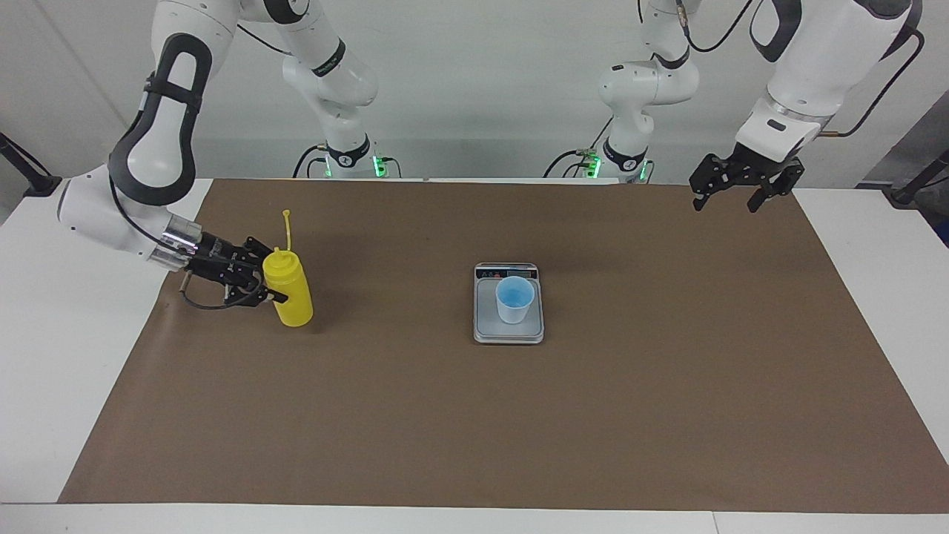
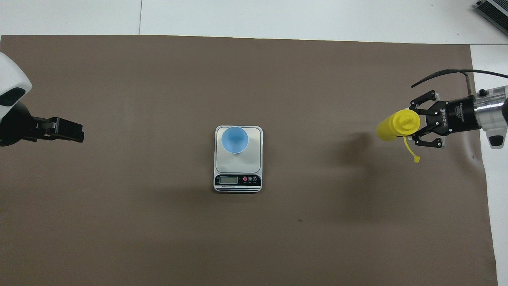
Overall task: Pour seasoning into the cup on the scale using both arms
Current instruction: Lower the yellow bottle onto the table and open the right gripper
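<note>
Right gripper [image 1: 261,285] clenching the yellow seasoning squeeze bottle [image 1: 291,294] around its upper body, fingers wrapping both sides just under the shoulder. Bottle leaning, top tipped toward the gripper and base angled toward the scale, held well above the brown mat [image 1: 519,430], base clear of it. Thin nozzle pointing up, tethered cap [image 2: 416,159] dangling loose on its strap. Held near the mat's edge at the right arm's end of the table, about midway between the edge nearest the robots and the one farthest from them.

Silver-grey kitchen scale [image 1: 508,331] lying flat at the mat's centre, dark display strip along the edge nearest the robots. Light blue cup [image 1: 514,299] standing upright on the scale's platform, well apart from the bottle, set toward the platform edge farthest from the robots in the overhead view.

Left gripper [image 1: 738,194] hanging released, jaws spread wide and gripping nothing, waiting above the middle of the mat's side at the left arm's end of the table.

White table [image 1: 44,371] showing around the mat's edges.
</note>
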Available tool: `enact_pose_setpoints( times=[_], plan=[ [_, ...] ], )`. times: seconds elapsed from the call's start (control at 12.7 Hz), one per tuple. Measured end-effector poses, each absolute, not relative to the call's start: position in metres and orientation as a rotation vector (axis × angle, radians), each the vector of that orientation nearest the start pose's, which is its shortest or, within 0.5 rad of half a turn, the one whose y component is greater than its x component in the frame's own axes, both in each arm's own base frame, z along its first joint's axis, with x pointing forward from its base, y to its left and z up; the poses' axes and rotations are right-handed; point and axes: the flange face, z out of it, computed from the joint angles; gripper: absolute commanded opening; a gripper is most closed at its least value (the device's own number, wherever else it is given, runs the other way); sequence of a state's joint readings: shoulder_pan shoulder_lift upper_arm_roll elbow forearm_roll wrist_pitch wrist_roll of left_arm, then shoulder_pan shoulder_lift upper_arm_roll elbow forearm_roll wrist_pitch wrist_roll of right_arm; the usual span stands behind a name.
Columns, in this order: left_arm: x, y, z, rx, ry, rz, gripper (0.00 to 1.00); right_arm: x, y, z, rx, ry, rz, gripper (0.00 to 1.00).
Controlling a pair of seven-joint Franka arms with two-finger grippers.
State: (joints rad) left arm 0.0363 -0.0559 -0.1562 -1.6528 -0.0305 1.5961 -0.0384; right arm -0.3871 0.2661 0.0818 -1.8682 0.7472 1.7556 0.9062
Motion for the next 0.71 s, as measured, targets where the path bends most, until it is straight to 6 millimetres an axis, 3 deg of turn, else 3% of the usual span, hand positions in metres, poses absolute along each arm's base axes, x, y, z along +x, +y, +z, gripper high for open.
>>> enact_pose_setpoints(
  times=[0.08,0.16,0.24,0.32,0.39,0.71],
  plan=[
    [0.534,-0.07,0.618,-3.161,0.127,0.005,1.0,0.573,-0.119,0.363,-1.79,1.661,0.746,0.0],
    [0.534,-0.07,0.618,-3.161,0.127,0.005,1.0,0.568,-0.117,0.355,-1.788,1.639,0.76,0.14],
    [0.534,-0.07,0.618,-3.161,0.127,0.005,1.0,0.562,-0.117,0.346,-1.791,1.622,0.772,0.81],
    [0.534,-0.07,0.618,-3.161,0.127,0.005,1.0,0.558,-0.119,0.34,-1.792,1.615,0.778,0.95],
    [0.534,-0.07,0.618,-3.161,0.127,0.005,1.0,0.556,-0.121,0.338,-1.789,1.616,0.78,0.99],
    [0.534,-0.07,0.618,-3.161,0.127,0.005,1.0,0.556,-0.123,0.346,-1.791,1.614,0.762,1.0]
  ],
)
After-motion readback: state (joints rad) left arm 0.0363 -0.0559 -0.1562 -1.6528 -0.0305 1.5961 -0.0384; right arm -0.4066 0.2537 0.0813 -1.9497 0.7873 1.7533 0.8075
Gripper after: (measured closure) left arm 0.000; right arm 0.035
